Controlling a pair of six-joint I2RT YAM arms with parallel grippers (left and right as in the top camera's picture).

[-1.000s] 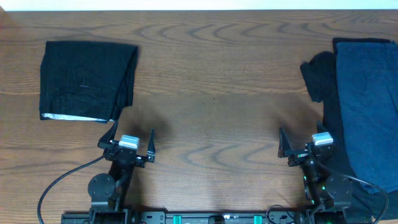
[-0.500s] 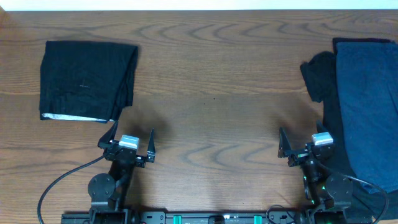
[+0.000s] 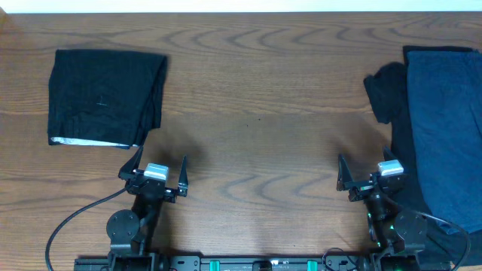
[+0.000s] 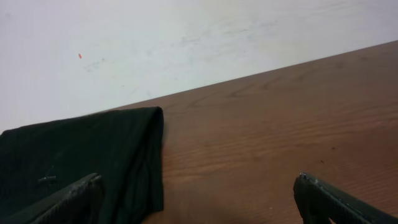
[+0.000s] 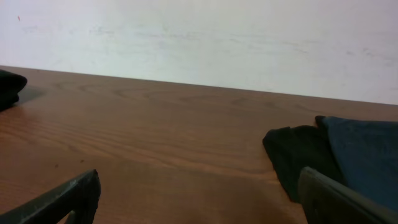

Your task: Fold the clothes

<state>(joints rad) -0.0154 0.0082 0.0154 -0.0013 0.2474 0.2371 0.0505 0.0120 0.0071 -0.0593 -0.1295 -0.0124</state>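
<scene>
Left gripper [image 3: 161, 156] stands wide open and empty near the front of the table, just short of the folded black garment [image 3: 105, 94]. That garment lies flat at the far left, its pale grey hem [image 3: 86, 141] showing along the near edge, and it looks finished. Bare wooden table [image 3: 256, 113] fills the middle.

Right gripper [image 3: 364, 158] is also spread wide and holds nothing. It sits just beside the unfolded pile at the right edge, where a navy garment [image 3: 448, 128] lies over a second black garment [image 3: 385, 94] whose rumpled corner pokes out to the left.

Judging by how the cloth drapes, it is thin, light and limp. It will likely sag from any grip and slide on the smooth wood instead of keeping its shape. A pinch at an edge or corner, through one layer only, seems the best hold. The exposed left edge of the navy cloth looks the easiest place to start.
</scene>
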